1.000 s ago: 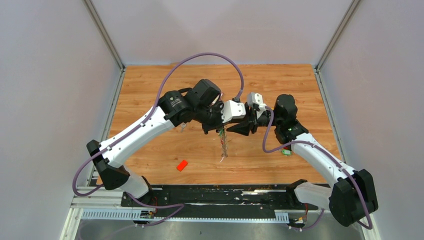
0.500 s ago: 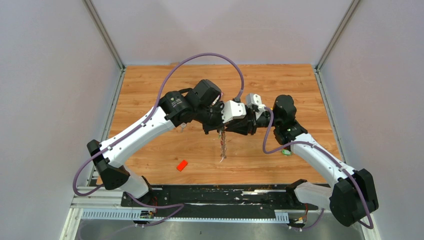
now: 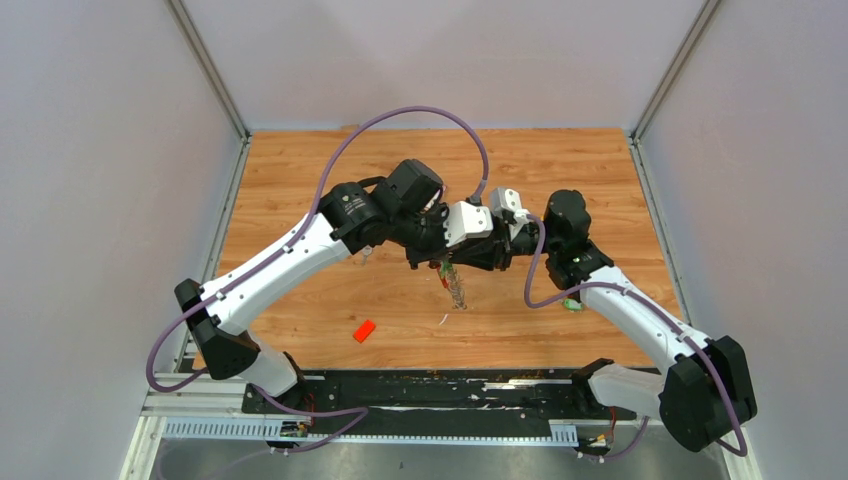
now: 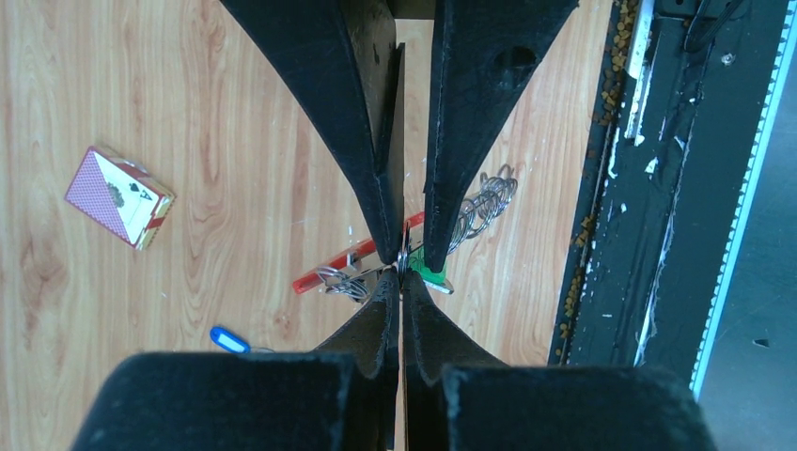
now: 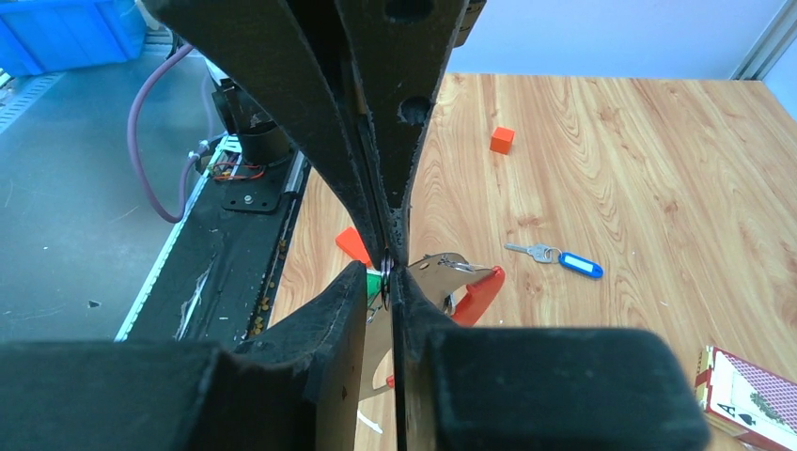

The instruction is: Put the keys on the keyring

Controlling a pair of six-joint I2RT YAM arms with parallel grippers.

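Dangling keyring [image 3: 456, 287], long axis pointing down, pinched by left claw [image 4: 400, 278], right claw [image 5: 382, 271] closing around it

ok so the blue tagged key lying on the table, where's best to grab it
Take the blue-tagged key by its tag, straight down from above, jaws across the tag's narrow width. It lies flat on the table with bare wood around it, and the oblong tag looks thicker and easier to pinch than the thin silver blade.
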